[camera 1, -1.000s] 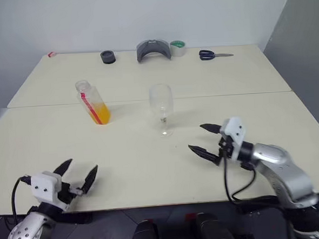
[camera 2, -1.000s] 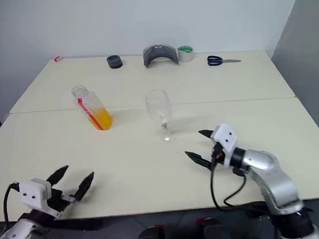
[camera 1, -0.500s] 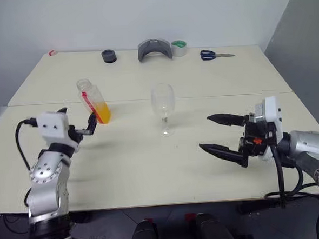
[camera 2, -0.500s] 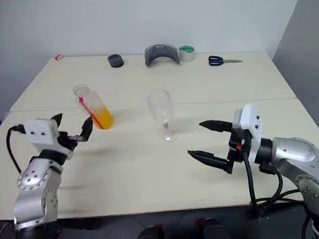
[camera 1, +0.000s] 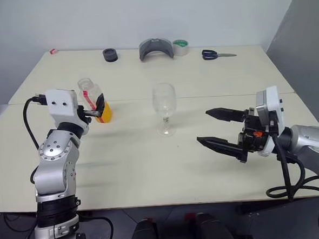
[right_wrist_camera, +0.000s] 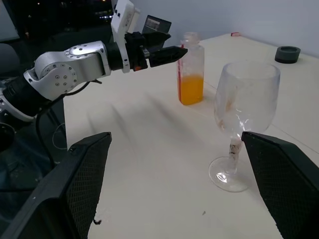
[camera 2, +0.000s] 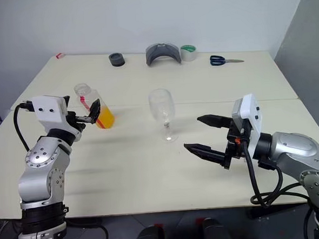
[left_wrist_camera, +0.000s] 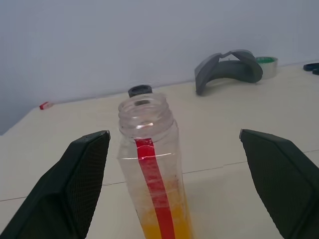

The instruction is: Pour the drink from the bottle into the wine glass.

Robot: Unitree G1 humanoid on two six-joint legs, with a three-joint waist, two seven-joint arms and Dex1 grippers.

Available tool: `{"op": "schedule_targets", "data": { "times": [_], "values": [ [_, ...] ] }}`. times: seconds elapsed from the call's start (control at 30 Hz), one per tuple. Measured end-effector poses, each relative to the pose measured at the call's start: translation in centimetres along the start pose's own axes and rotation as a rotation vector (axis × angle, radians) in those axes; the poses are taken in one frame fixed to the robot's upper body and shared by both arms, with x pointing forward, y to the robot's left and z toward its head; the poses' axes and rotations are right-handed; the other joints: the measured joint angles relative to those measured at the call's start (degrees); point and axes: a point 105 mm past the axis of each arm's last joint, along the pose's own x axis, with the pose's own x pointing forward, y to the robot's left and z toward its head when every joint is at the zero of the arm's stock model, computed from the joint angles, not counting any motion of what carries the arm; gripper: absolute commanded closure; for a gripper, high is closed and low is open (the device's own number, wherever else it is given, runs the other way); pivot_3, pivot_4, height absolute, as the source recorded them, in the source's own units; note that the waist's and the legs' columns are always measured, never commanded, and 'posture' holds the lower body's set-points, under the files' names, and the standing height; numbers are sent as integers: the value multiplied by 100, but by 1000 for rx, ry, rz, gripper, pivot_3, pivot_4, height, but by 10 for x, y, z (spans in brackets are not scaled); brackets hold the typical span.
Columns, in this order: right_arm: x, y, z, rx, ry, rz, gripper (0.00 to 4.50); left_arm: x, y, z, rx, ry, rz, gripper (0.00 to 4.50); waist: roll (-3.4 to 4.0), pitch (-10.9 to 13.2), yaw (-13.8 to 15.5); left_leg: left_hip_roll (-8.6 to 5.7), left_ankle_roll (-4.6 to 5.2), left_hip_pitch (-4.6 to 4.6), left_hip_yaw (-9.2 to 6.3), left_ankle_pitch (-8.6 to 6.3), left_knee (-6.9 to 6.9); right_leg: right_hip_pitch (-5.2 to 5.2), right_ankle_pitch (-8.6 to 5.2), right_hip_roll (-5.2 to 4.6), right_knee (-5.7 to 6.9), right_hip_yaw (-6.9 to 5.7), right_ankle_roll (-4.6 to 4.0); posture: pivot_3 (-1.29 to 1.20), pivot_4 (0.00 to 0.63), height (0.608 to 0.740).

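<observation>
step: reach for bottle (left_wrist_camera: 152, 174), uncapped, drink (camera 1: 104, 113) low in it, near table's (camera 1: 151, 168) left edge | left gripper (left_wrist_camera: 172, 184) wide, bottle ahead of fingers, untouched | right gripper (camera 1: 221, 131) wide, beside empty wine glass (camera 1: 164, 100) mid-table | next: close on bottle, lift

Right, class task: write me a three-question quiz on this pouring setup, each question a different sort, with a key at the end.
1. True or false: the bottle has its cap on.
2. Multiple choice: the wine glass is A) full of drink, B) standing upright with no orange liquid in it, C) lying on its side.
3. Short answer: which gripper is lined up with the bottle, and is it gripping it?

Key
1. False: the neck is open.
2. B.
3. The left gripper; its fingers are open, still short of the bottle and not closed on it. The right gripper is open too, near the glass.
</observation>
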Motion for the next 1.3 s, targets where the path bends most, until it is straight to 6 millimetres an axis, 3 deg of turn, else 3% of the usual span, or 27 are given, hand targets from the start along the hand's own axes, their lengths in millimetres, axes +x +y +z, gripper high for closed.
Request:
{"op": "schedule_targets", "data": {
  "times": [0.17, 0.37, 0.67, 1.0, 1.3],
  "values": [
    [0, 0, 1, 7, -6, -6, 42, -2, 7, 5, -6, -6, 38, 0, -1, 0, 4, 0, 0, 0, 0, 0, 0, 0, 0, 0, 0, 0, 0, 0, 150, 740],
    [1, 0, 3, 6, -8, 0, 42, -4, 12, -2, -26, 29, 59, 0, -1, 1, 5, 0, 0, 0, 0, 0, 0, 0, 0, 0, 1, -1, 0, 0, 150, 740],
    [2, -1, 5, -4, -14, -10, 42, 1, 21, -35, -83, 133, 27, 0, -5, 3, 10, 0, 0, 0, -1, 0, 1, 0, 0, 0, 0, -3, 0, 0, 150, 740],
    [3, -2, 5, -1, -12, -25, 42, 28, 23, -42, -89, 125, -45, 0, -7, 4, 14, -1, 0, -3, -2, 0, 2, -1, 7, 0, 1, -6, -11, 0, 150, 740],
    [4, -2, 5, -5, -17, -30, 42, 55, 16, -64, -53, 150, -126, 0, -11, 6, 18, -2, 0, -11, -4, 0, 8, -3, 10, 0, 0, -12, -15, 0, 150, 740]
  ]
}}
